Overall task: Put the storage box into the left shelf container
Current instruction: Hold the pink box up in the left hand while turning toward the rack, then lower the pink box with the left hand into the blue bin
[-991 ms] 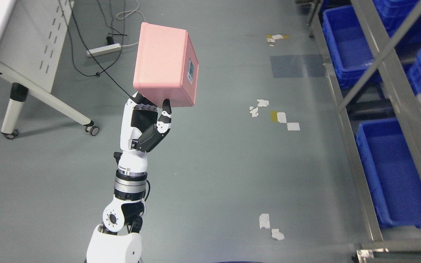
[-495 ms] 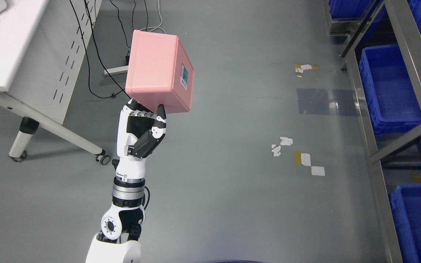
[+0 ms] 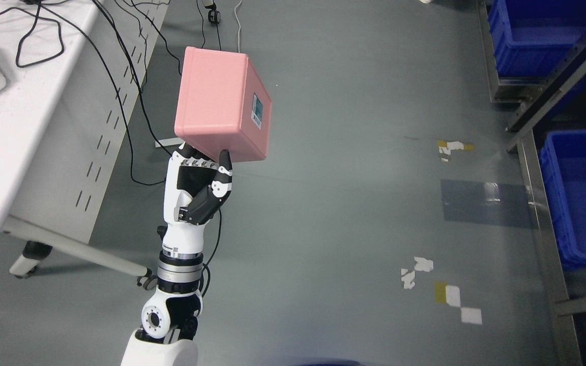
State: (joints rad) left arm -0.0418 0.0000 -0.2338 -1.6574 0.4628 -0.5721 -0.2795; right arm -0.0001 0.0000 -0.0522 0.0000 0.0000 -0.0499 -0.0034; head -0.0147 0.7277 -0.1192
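Observation:
A pink storage box (image 3: 216, 104) with a small label on its right face is held up above the grey floor. My left hand (image 3: 199, 170) grips its lower edge from below, thumb against the near face, the other fingers hidden behind the box. The left arm rises from the bottom edge left of the middle. At the right edge stands a metal shelf (image 3: 537, 203) holding blue containers (image 3: 580, 198), well to the right of the box. My right arm does not show.
A white table (image 3: 28, 147) with perforated side panel, castors and dangling black cables fills the left side, close to my arm. Another blue bin (image 3: 532, 35) sits at the top right. Tape scraps (image 3: 445, 292) mark the open grey floor between table and shelf.
The whole picture has shifted: the floor, the table and the shelf slid down and toward the right, so the camera has moved. The box stays held in my left hand in the same pose.

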